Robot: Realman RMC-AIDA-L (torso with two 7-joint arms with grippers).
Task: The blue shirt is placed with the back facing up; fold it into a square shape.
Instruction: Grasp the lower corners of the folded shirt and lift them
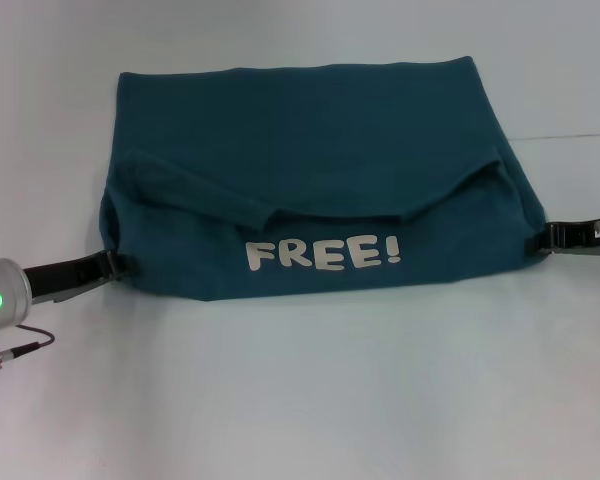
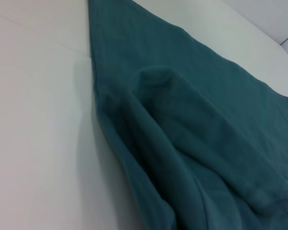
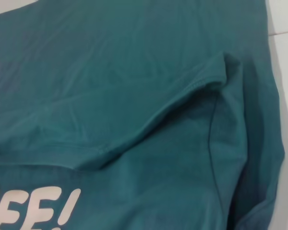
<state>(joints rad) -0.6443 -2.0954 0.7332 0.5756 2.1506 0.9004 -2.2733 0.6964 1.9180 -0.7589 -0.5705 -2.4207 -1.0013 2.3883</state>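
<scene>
Blue shirt (image 1: 310,170) folded, white "FREE!" print (image 1: 323,254)

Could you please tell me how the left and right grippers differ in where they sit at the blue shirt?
The left gripper is at the blue shirt's near-left corner, with its silver wrist and green light showing; the right gripper is at the right edge, slightly farther back, only its black tip showing. Both are low on the white table beside the cloth.
</scene>
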